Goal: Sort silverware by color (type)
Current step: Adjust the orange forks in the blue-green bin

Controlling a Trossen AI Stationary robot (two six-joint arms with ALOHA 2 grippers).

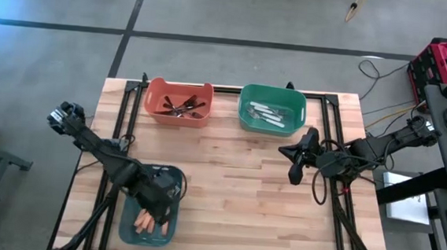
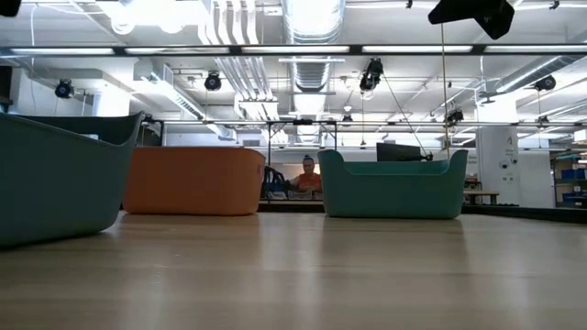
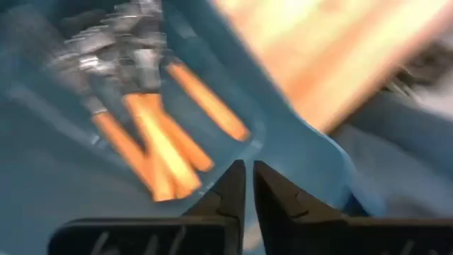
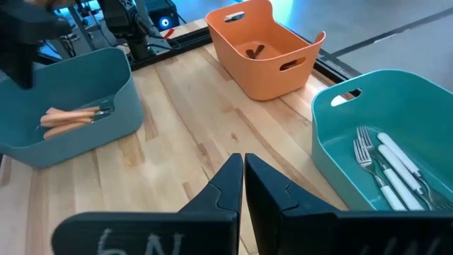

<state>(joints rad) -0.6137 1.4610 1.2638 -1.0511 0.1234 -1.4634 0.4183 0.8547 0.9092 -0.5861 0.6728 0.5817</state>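
Orange-handled metal-headed forks (image 1: 152,222) lie in the blue plastic bin (image 1: 174,174) at near left, long axes running near-to-far, directly beneath the left gripper (image 1: 157,205), fingers closed and empty. Right gripper (image 1: 294,172), closed too, hovers mid-table, well apart.

bright overhead ceiling lights (image 2: 156,16), left wrist view smeared by motion blur, others sharp

I see bare table (image 1: 234,197) across the middle; the orange bin (image 1: 178,102) and green bin (image 1: 272,109) line the far edge, the blue bin (image 1: 134,225) blocks the near-left corner.
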